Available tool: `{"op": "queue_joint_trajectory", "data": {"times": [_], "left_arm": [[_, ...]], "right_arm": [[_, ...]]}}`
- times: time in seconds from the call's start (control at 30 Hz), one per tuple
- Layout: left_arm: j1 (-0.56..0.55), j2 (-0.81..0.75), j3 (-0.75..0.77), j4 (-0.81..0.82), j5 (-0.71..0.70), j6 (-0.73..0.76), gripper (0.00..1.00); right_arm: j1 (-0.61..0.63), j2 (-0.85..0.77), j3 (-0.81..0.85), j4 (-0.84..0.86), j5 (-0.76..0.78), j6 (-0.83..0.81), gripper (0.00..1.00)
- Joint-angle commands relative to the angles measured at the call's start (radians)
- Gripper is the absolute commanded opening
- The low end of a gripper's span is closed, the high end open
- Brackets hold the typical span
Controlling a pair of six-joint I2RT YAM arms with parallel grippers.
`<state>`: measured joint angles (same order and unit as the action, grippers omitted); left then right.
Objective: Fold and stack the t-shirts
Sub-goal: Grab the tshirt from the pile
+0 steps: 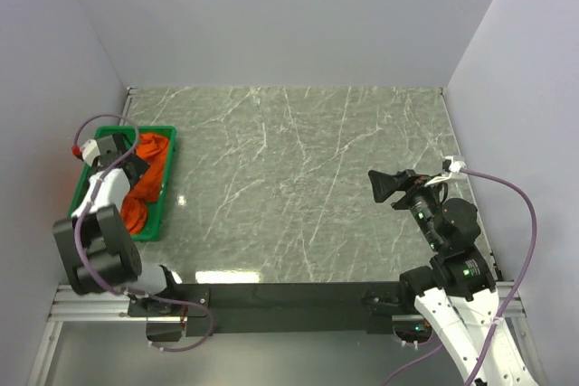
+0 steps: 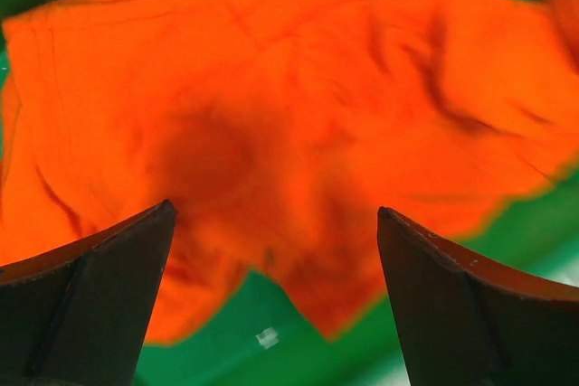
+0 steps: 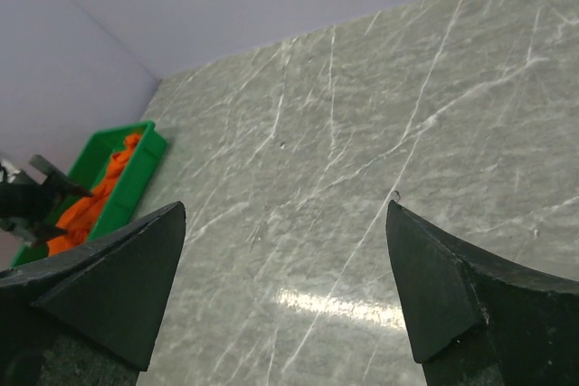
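Note:
A crumpled bright orange t-shirt [image 1: 145,178] lies in a green bin [image 1: 165,189] at the table's left edge. My left gripper [image 1: 122,158] hangs over that bin, open, its jaws pointing down at the cloth. Seen from the left wrist, the t-shirt [image 2: 289,106] fills most of the picture and the left gripper [image 2: 276,214] stands wide just above it, with nothing between the fingers. My right gripper [image 1: 384,184] hovers open over bare table at the right. From the right wrist the right gripper [image 3: 285,214] is wide open, with the t-shirt [image 3: 90,196] far off in the green bin [image 3: 136,178].
The marbled grey-green table [image 1: 298,169] is walled in by pale panels on the left, back and right. The bin's green floor [image 2: 271,341] shows below the cloth. A purple cable [image 1: 520,214] loops beside the right arm.

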<state>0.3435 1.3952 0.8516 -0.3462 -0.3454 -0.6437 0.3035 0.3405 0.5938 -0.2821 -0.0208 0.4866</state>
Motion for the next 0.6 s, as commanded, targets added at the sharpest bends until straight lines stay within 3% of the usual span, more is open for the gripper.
{"op": "queue_joint_trajectory", "data": {"times": [0.0, 0.13, 0.2, 0.23, 0.3, 0.33, 0.43, 0.57], "left_arm": [[0.049, 0.091, 0.043, 0.070, 0.046, -0.022, 0.99], [0.097, 0.178, 0.058, 0.079, 0.109, -0.028, 0.99], [0.107, 0.215, 0.061, 0.082, 0.129, -0.028, 0.93], [0.109, 0.223, 0.064, 0.082, 0.140, -0.027, 0.77], [0.107, 0.237, 0.069, 0.084, 0.169, -0.016, 0.55], [0.106, 0.237, 0.066, 0.087, 0.178, -0.013, 0.33], [0.103, 0.205, 0.069, 0.088, 0.215, -0.002, 0.01], [0.046, 0.061, 0.107, 0.049, 0.226, -0.011, 0.01]], "right_arm": [[0.006, 0.026, 0.000, -0.012, -0.063, -0.005, 0.97], [0.006, 0.061, -0.002, -0.009, -0.136, -0.010, 0.98], [0.008, 0.094, 0.001, -0.011, -0.157, -0.002, 0.98], [0.008, 0.106, 0.004, -0.014, -0.169, 0.001, 0.98], [0.006, 0.146, 0.026, -0.020, -0.177, 0.001, 0.98], [0.008, 0.156, 0.037, -0.029, -0.188, 0.000, 0.98], [0.006, 0.195, 0.070, -0.046, -0.200, -0.011, 0.98], [0.008, 0.210, 0.107, -0.055, -0.186, -0.020, 0.98]]}}
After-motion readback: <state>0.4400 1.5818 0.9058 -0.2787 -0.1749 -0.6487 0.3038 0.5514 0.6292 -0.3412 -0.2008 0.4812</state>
